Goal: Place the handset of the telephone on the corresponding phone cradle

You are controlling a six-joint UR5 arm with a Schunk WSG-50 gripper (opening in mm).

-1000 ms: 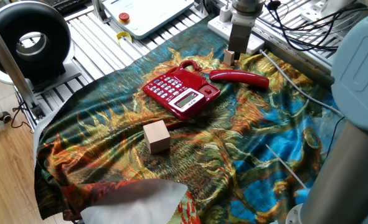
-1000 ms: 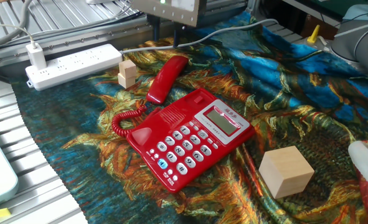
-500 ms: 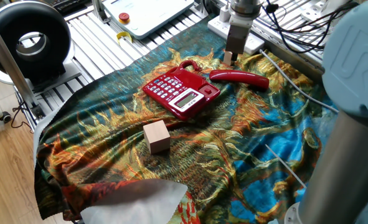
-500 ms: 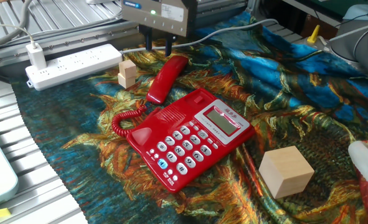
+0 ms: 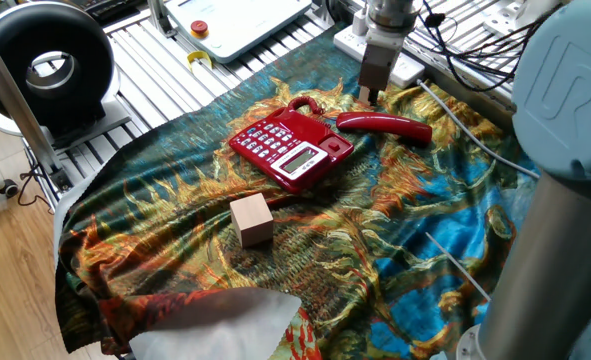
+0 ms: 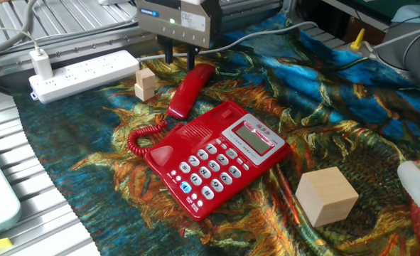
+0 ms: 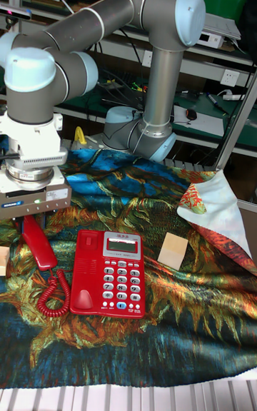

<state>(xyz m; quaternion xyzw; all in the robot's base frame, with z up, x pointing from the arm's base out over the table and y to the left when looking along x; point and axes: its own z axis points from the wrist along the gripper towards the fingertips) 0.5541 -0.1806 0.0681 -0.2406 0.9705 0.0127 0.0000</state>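
Hovering spread-open above the handset (image 6: 187, 88), the gripper (image 6: 180, 55) has small stacked blocks (image 6: 146, 83) just beside it

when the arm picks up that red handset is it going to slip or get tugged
Probably somewhat slippery: the handset looks glossy and rounded. Its coiled cord to the telephone may tug as it lifts. It looks rigid, so unlikely to flop.

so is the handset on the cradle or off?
Off. The handset lies on the cloth beside the telephone, and the cradle is bare.
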